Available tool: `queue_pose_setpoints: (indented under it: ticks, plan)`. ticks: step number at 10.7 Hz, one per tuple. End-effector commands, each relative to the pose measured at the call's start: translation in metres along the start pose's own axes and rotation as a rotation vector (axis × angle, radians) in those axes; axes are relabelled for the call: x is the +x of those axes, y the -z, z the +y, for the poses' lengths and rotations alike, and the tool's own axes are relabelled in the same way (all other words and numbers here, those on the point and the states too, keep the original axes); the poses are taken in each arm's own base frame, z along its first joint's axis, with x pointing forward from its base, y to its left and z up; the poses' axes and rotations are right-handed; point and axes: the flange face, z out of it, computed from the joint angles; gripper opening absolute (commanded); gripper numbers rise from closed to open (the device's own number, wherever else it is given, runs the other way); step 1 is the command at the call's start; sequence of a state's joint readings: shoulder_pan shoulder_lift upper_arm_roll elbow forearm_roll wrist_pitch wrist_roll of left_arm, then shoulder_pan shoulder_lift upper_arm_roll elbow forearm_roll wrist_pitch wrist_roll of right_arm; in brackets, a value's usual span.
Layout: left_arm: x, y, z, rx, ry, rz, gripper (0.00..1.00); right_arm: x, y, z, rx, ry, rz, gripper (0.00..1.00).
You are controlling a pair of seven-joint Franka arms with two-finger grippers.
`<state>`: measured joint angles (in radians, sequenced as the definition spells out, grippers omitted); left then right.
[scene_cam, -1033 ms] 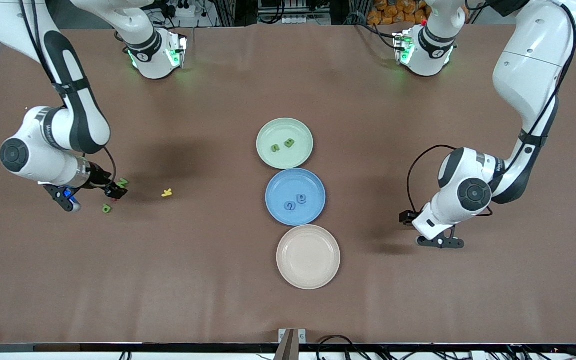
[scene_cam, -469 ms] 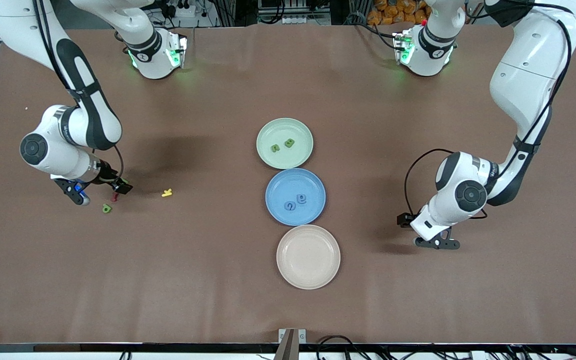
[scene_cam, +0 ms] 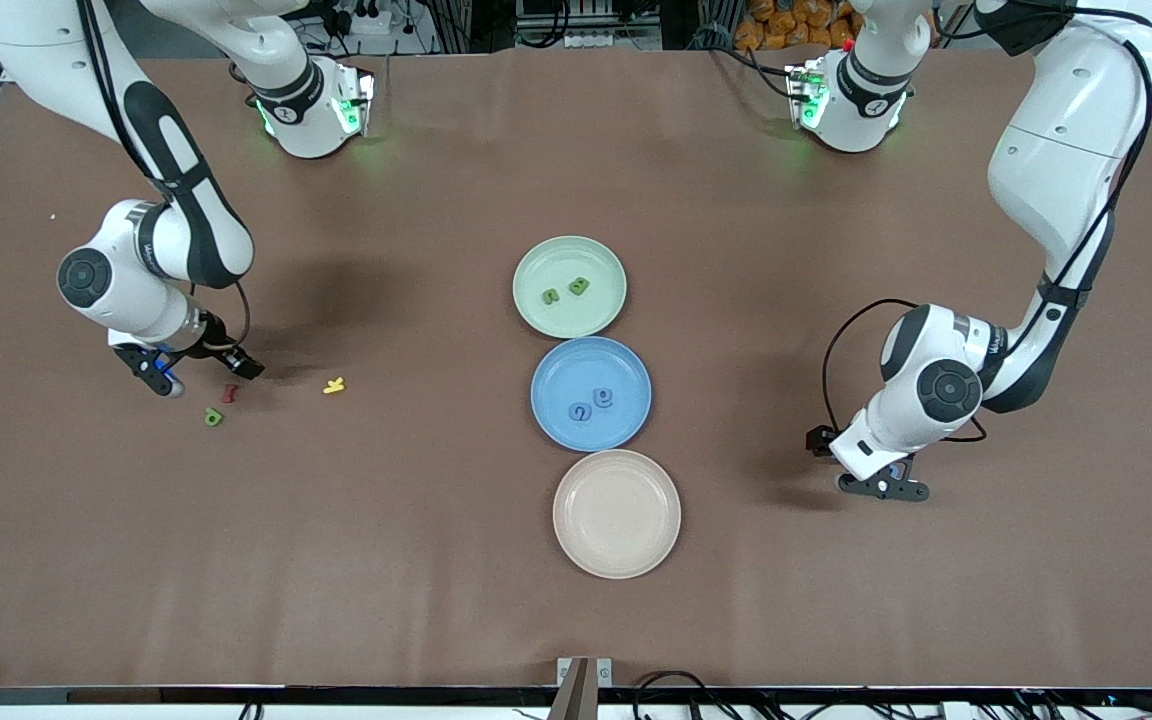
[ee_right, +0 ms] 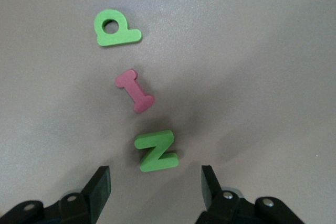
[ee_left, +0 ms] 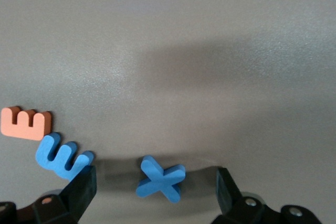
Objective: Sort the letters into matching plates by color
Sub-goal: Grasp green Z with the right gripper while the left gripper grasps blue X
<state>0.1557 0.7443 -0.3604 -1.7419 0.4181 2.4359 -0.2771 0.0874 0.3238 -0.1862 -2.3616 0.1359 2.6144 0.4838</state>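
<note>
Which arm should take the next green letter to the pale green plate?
The right. Its open right gripper is directly over the green N, with the green P nearby. The left gripper, also open, brackets the blue X, which suits the blue plate rather than the green plate.

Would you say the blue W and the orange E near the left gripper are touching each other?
Cannot tell: in the left wrist view the blue W sits right against the orange E, with no plain gap or contact.
</note>
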Motion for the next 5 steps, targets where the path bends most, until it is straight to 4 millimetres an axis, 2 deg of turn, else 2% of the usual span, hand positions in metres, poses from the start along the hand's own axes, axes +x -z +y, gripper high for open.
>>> queue_pose_setpoints:
  ticks: [1,3,4,5]
  plan:
    - [-0.0058,-0.006,-0.0004,0.011,-0.033,0.004,1.0,-0.0028,0.0015,0.0046,0.0,0.048,0.011,0.76]
    - [-0.006,-0.007,-0.0003,0.01,-0.032,0.002,0.97,-0.0024,0.0012,0.0044,0.0,0.055,0.011,0.73]
    - [-0.0055,-0.0064,0.0005,0.009,-0.021,0.003,0.53,-0.002,0.0006,0.0051,-0.001,0.058,0.012,0.72]
    - [-0.0061,-0.0081,0.0058,0.006,-0.002,0.0,0.01,-0.0009,0.0003,0.0047,0.003,0.06,0.022,0.7]
